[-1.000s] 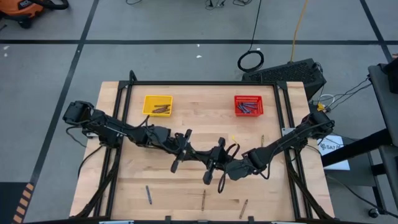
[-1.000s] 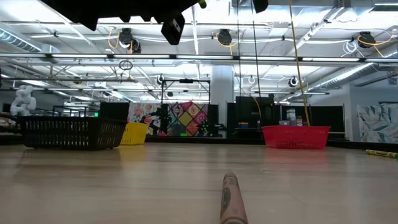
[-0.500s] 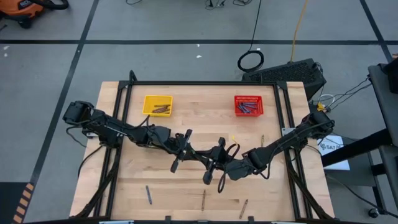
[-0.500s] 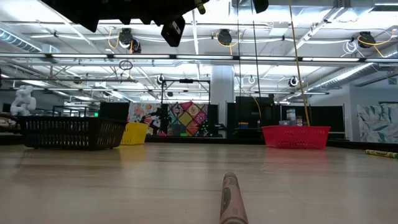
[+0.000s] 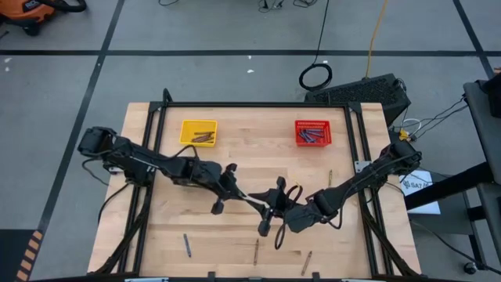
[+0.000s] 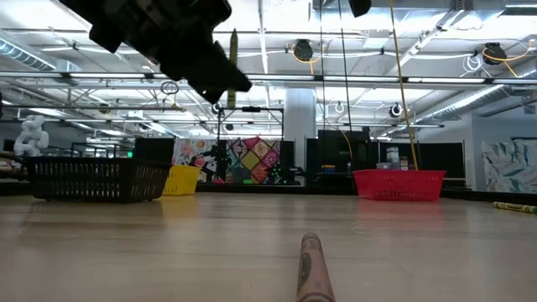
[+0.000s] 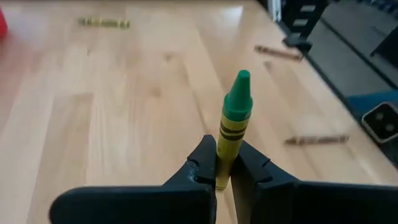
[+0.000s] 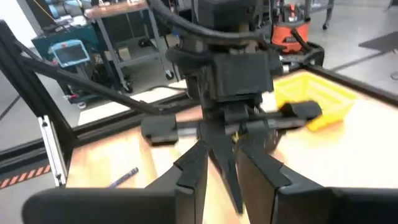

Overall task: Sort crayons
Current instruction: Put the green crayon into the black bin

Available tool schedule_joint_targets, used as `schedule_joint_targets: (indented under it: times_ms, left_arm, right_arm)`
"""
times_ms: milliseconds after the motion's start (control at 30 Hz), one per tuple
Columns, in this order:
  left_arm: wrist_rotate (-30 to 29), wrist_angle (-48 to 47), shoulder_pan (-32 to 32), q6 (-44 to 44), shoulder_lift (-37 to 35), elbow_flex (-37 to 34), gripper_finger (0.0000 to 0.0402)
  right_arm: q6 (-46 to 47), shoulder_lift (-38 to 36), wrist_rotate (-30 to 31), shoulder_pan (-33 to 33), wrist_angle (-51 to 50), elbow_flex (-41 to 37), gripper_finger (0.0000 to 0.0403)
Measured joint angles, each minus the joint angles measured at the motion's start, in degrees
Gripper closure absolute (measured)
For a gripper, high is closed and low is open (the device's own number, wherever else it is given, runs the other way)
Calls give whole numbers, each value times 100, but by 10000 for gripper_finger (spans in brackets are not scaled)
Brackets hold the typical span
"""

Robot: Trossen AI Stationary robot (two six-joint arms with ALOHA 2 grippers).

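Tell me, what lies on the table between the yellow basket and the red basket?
Nothing: in the high view, only bare wood stretches between the yellow basket and the red basket.

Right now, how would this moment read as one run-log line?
left gripper: shut on green crayon, mid-table | right gripper: open, facing the left gripper | yellow basket, red basket: crayons inside | loose crayons along near edge

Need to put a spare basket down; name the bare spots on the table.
Bare wood lies between the yellow basket and the red basket, and along the left edge. The centre is crowded by the left end effector, shut on a green crayon, and the right end effector.
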Motion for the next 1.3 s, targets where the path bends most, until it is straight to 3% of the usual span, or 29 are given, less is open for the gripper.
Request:
schedule_joint_targets:
  times_ms: [333,667,1067,1300]
  left_arm:
    - [-17,-2374,220,277,-1109,2,387]
    - [-59,-4688,521,425,-1790,-4,388]
    - [-389,-6001,768,783,-1781,-3,388]
    - [-413,-6079,964,918,-1777,-117,388]
  right_arm:
    - [1198,0,1,5,-1266,-4,330]
    - [1217,0,27,1,-1293,-4,330]
    - [1259,0,27,1,-1270,-4,330]
    - [1259,0,25,1,-1274,-4,330]
